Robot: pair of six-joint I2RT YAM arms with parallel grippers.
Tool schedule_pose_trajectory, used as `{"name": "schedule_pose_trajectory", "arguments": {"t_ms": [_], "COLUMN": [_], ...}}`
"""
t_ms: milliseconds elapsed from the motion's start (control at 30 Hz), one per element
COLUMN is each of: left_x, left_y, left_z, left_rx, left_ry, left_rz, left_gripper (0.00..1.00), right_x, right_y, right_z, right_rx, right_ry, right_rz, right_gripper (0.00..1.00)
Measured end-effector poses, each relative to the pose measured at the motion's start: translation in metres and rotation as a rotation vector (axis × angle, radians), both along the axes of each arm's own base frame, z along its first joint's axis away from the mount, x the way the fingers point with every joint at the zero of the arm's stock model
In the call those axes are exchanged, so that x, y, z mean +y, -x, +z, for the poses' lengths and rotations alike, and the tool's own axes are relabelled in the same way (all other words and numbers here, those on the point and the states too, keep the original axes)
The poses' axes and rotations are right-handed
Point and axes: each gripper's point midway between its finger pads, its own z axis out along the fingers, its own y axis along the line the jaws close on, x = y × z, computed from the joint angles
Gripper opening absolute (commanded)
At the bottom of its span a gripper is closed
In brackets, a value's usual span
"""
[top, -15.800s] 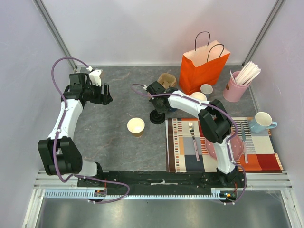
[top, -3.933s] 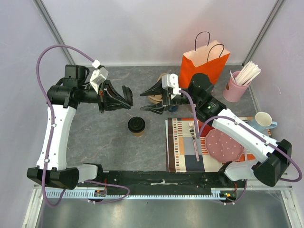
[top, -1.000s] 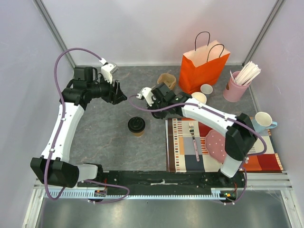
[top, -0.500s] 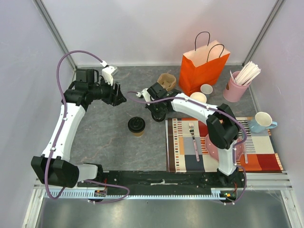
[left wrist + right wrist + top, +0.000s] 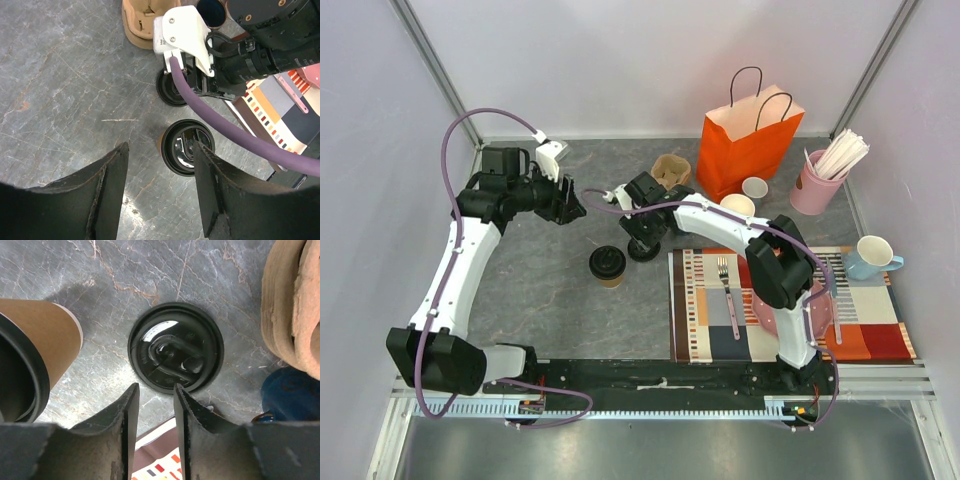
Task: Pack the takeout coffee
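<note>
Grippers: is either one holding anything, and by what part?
Nothing is held. The right gripper hangs over the loose black lid, jaws slightly apart and empty; the left gripper is open above the takeout coffee.

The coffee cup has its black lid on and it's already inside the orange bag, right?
Not quite. The takeout coffee is lidded, yes, but it isn't inside the orange bag. It stands out on the grey table, well in front of the bag. The top external view shows this plainly.
</note>
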Motion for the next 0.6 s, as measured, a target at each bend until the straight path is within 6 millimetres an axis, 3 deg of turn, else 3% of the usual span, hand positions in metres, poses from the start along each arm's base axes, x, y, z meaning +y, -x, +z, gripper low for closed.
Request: {"name": "schedule_pose_trajectory", "arguments": {"t_ms": [200,267,300,367,467,533,600], "left_x": [0.000,0.000,0.000,0.000,-0.004,-0.009,-0.017], "left_y": [0.002,0.003,0.003,0.005,0.010,0.017,0.028], "left_z": [-0.009,-0.011,-0.013,-0.016,-0.024,-0.034,-0.046], "left_rx": [0.021,0.025,0.030,0.038,0.061,0.091,0.133], "left_ry": [-0.003,-0.003,-0.003,-0.003,0.009,0.029,0.051], "left_rz": [0.000,-0.001,-0.001,-0.005,-0.028,-0.059,-0.099], "left_gripper": [0.59,0.52,0.43,0.35,0.25,0.22,0.17], "right_x": [0.003,0.002,0.001,-0.001,-0.001,0.005,0.015], "right_y": [-0.003,-0.004,-0.005,-0.007,-0.007,-0.005,0.002], "right_z": [0.003,0.004,0.005,0.009,0.028,0.052,0.083], "right_rx": [-0.006,-0.012,-0.016,-0.030,-0.058,-0.089,-0.124], "right_ry": [-0.008,-0.005,-0.002,0.002,-0.023,-0.093,-0.223], "right_rz": [-0.008,-0.013,-0.016,-0.024,-0.024,-0.010,0.012], "right_gripper": [0.48,0.45,0.39,0.31,0.17,0.04,0.00]}}
